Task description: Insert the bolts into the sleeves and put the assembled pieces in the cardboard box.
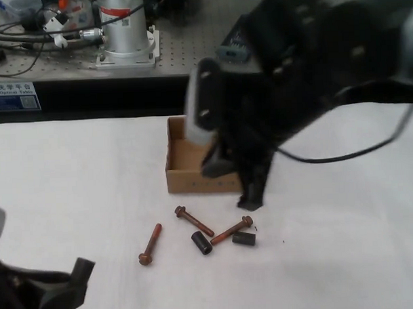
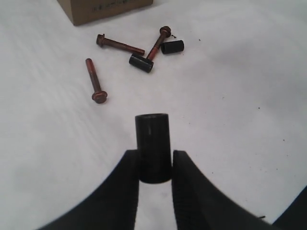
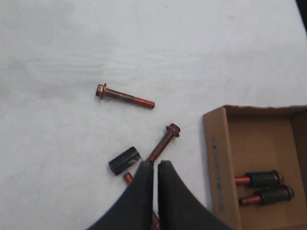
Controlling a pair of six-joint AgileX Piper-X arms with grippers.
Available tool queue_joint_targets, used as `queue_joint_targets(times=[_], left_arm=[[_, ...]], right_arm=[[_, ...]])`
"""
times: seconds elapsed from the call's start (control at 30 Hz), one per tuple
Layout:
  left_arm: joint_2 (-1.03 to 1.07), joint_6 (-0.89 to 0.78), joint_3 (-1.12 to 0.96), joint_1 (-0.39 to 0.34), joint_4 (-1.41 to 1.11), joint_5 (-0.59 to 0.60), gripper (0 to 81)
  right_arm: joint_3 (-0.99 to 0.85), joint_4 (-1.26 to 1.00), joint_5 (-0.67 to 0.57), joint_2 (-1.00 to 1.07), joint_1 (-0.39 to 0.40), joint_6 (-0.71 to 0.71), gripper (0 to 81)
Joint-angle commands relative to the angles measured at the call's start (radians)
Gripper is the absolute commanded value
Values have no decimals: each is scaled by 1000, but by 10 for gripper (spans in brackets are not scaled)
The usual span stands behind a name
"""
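While near the box [image 1: 194,181] — bolts [image 1: 193,221], sleeves [image 1: 201,243].

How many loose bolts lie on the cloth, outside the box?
3. One bolt lies apart; a second's tip points at one sleeve; a third lies between that sleeve and another. The arm may hide more.

bench cover [image 1: 72,186]: white cloth, faintly creased, spread over the whole near work surface.
rear table [image 1: 183,57]: grey perforated plate with a regular grid of holes, set behind the cloth.
front edge [image 1: 103,100]: dark band under the plate, meeting the cloth.
metal post [image 1: 124,18]: silver column, upright on a pale base plate on the rear table.
cables [image 1: 19,35]: black and grey, loose, beside the post.
label [image 1: 13,95]: blue and white, on the dark band.
light: even, soft shadows.
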Motion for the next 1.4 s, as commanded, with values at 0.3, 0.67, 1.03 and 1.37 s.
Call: queue_joint_targets(times=[0.3,0.67,1.03,1.37], left_arm=[[-103,-16,-2,2,73,-10,6],[-164,-13,-2,2,148,-10,6],[-164,-8,-2,2,152,-10,6],[-164,14,-2,2,152,-8,6]], right_arm=[[-157,21,9,239,100,-131,37],[-221,14,135,349,125,-259,37],[-217,-44,116,356,151,-304,280],[-217,-53,189,406,180,-297,337]])
